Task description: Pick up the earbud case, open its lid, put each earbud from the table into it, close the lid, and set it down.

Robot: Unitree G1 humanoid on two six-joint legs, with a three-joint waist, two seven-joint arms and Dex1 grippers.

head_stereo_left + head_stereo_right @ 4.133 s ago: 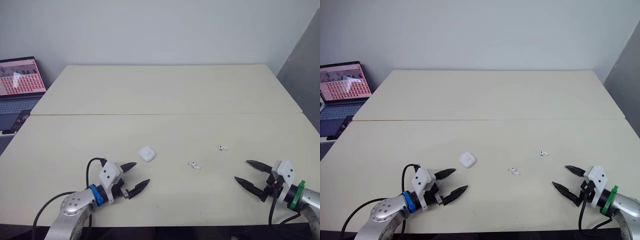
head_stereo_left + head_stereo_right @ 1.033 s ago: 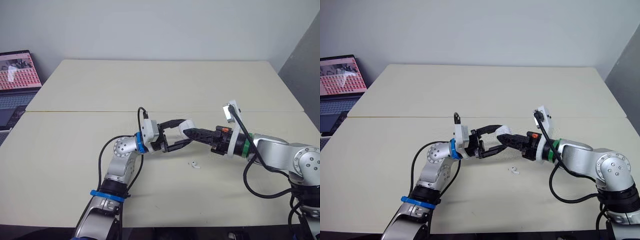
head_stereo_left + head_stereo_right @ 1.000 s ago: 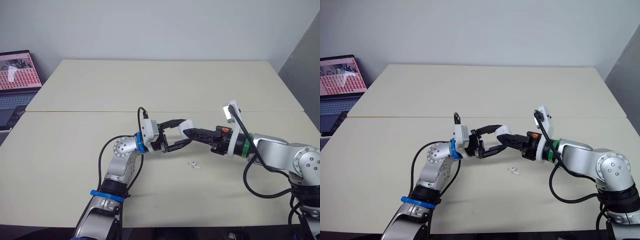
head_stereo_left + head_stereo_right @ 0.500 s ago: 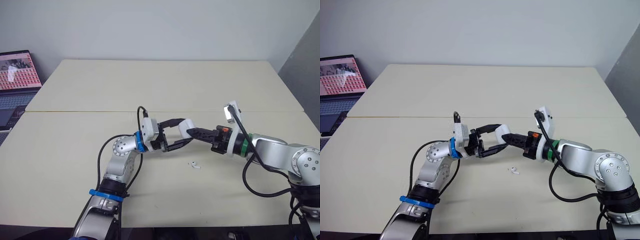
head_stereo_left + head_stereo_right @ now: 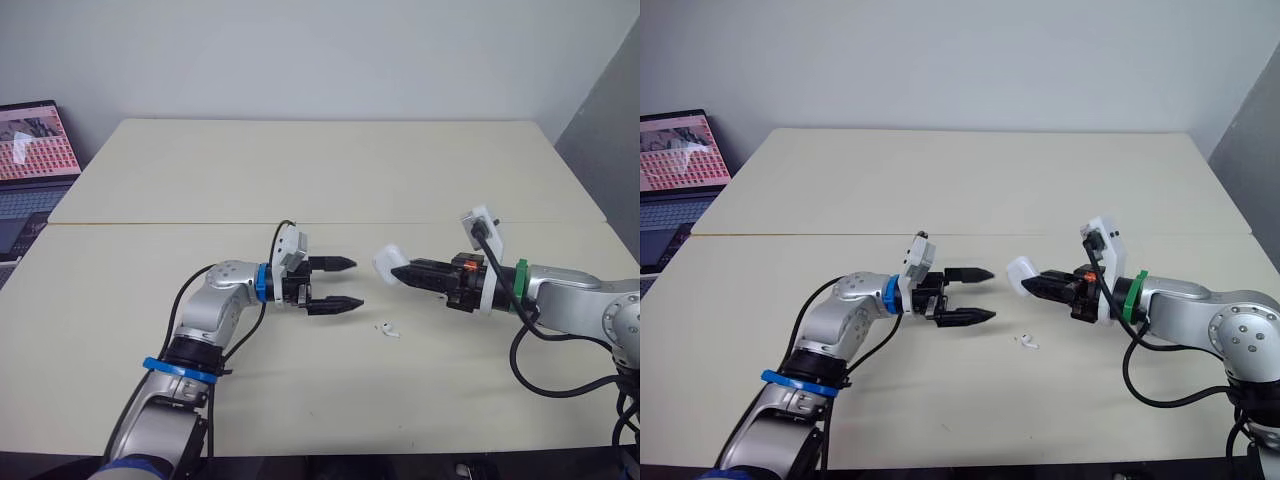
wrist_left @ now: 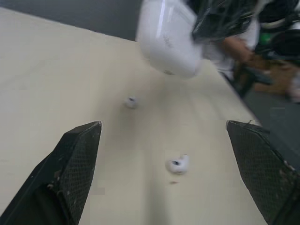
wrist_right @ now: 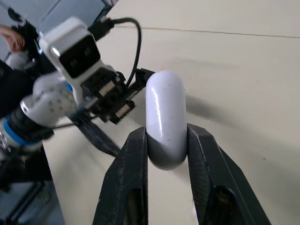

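Over table (image 5: 300, 180) centre, earbud case (image 5: 386, 260): long axis left-right, free end pointing left.
Right gripper (image 5: 397, 271): pinching case.
Left gripper (image 5: 355, 284): spread, empty.
Earbuds (image 5: 388, 329): 2 on table, 1 nearer than case.

We find the earbud case (image 5: 388, 260) held above the middle of the tabletop (image 5: 330, 180), pinched in the right end effector (image 5: 398, 270), which reaches in from 3 o'clock. At the case's 9 o'clock, apart from it, is the left end effector (image 5: 355, 284), fingers spread. One earbud (image 5: 388, 329) lies on the tabletop at the case's 6 o'clock. A second earbud (image 6: 131, 101) lies farther from the left end effector. A laptop (image 5: 35, 150) sits off the tabletop at 10 o'clock.
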